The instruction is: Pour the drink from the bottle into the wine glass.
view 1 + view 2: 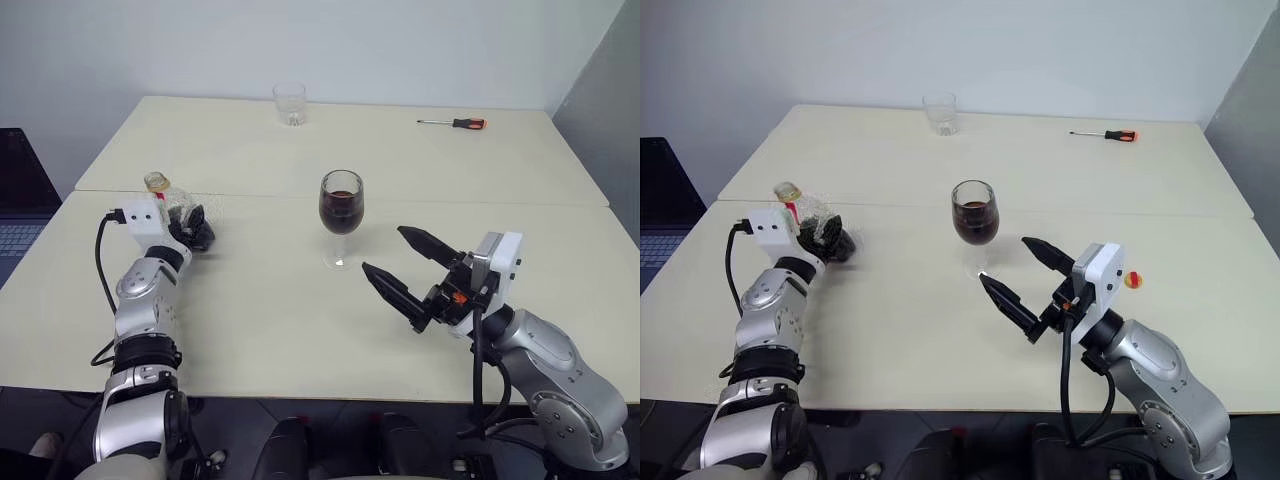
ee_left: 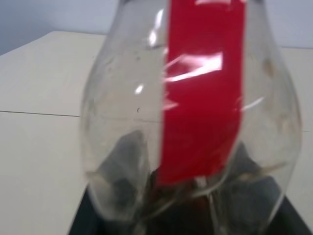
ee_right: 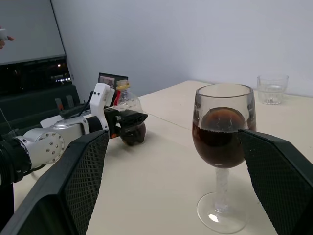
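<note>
A: What do I have at the left of the table (image 1: 300, 330)?

B: My left gripper (image 1: 192, 228), pointing level, with the bottle (image 1: 170, 203) standing upright between its fingers. The bottle still holds dark drink in its lower part; the left wrist view shows a clear round body with a red label and the dark fingers behind it. Whether the fingers clasp the bottle or stand just off it, I cannot tell.

A: And the centre?

B: The wine glass (image 1: 341, 217) stands upright on its foot, apart from both grippers. The drink (image 1: 341, 212) fills roughly the lower half of its bowl.

A: The right?

B: My right gripper (image 1: 402, 261) hovers just right of the glass, fingers spread wide and holding nothing; its wrist view frames the glass between them.

A: The far side?

B: A tumbler (image 1: 290, 103) stands near the far edge, a screwdriver (image 1: 454, 123) lies further right.
</note>
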Tool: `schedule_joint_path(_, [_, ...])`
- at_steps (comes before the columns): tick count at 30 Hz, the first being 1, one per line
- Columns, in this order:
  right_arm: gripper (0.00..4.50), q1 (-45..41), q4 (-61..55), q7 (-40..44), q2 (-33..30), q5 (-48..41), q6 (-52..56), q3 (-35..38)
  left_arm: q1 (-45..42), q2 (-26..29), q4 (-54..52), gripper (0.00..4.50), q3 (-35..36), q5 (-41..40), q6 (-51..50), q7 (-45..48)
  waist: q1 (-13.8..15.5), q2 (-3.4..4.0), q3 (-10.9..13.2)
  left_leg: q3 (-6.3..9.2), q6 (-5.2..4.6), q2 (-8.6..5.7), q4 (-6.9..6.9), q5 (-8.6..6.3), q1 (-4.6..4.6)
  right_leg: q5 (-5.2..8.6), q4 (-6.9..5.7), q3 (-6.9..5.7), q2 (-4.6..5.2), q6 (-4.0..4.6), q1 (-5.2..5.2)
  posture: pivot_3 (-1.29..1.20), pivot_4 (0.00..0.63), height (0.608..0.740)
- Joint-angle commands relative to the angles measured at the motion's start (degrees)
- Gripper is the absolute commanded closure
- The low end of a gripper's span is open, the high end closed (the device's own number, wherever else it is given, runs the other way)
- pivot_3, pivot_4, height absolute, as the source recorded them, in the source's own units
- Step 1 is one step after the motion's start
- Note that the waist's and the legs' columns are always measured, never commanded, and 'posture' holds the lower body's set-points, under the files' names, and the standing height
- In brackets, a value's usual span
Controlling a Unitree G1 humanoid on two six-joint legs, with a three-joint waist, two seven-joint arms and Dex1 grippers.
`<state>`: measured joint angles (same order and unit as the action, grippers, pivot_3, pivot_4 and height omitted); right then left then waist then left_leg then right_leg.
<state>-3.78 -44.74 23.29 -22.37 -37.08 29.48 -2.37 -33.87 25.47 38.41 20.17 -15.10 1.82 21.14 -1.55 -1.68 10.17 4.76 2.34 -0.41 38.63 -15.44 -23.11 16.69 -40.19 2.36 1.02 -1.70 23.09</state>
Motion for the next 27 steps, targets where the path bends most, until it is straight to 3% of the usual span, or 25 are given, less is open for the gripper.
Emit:
schedule_joint_path(1, [0.00,-1.0,-1.0,-0.2,-0.3,-0.3,-0.3,0.6,-1.5,1.1,-0.9,0.94,0.4,-0.6,1.6,1.0,0.0,0.00,0.0,0.00,0.00,0.00,0.00,0.00,0.00,0.00,0.00,0.00,0.00,0.00,0.00,0.00,0.150,0.740])
schedule_joint_path(4, [0.00,-1.1,-0.8,-0.1,-0.5,-0.3,-0.2,0.7,-1.2,1.0,-1.5,0.03,0.6,-0.8,1.4,1.2,0.0,0.00,0.0,-0.01,0.00,0.00,0.00,0.00,0.00,0.00,0.00,0.01,0.00,0.00,0.00,0.00,0.150,0.740])
schedule_joint_path(11, [0.00,-0.7,-0.9,0.4,-1.2,-0.8,-0.2,1.1,2.3,1.2,-7.7,0.03,1.2,-2.2,-1.6,1.2,-0.1,0.00,0.0,-0.01,0.00,0.02,-0.01,0.00,0.00,0.00,0.01,0.02,0.01,0.00,0.00,0.00,0.150,0.740])
schedule_joint_path(27, [0.00,5.4,-3.2,-0.3,-3.1,-1.6,-0.2,3.9,27.6,-3.1,-51.3,0.03,3.7,-13.5,-26.1,-6.9,0.0,0.01,0.0,-0.02,0.01,0.04,-0.25,0.00,0.25,0.00,0.22,0.06,0.08,0.00,-0.29,0.00,0.150,0.740])
